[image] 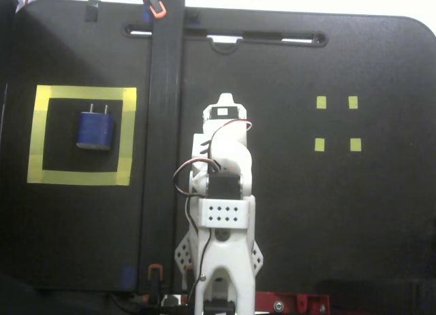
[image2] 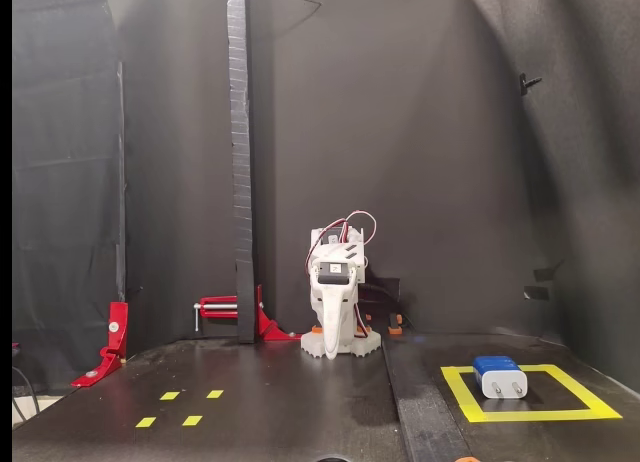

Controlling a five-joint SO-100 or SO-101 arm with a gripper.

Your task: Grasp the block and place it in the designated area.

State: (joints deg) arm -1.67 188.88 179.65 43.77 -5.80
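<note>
Two white plastic fingers of the gripper (image2: 333, 344) hang pressed together into one narrow tapered tip that points down at the base, and they grip nothing. In a fixed view from above, the folded arm (image: 221, 192) shows smooth white printed shells, a flat plate with small round holes, a black servo block and thin red and black wires that loop over it. The gripper tip itself shows at the far end of the arm in that view.

Well apart from the arm, the block (image: 95, 129) lies flat inside the designated area (image: 128, 134), near its upper right inner corner in that view, with its two short light prongs pointing away from the arm side of the table. The block has a glossy dark-blue top with rounded corners; from the front fixed view its end face looks white (image2: 503, 378). The area is a square frame of wide matte yellow tape with a black inside (image2: 461, 392).

On the other side of the arm, four tiny yellow tape squares (image: 336, 123) form a small rectangle. A tall black post (image2: 240, 162) with a rough ribbed edge stands on the other side of the arm from the area, beside red clamps (image2: 225, 310). The table (image: 381, 213) is dull black with a slight shine.
</note>
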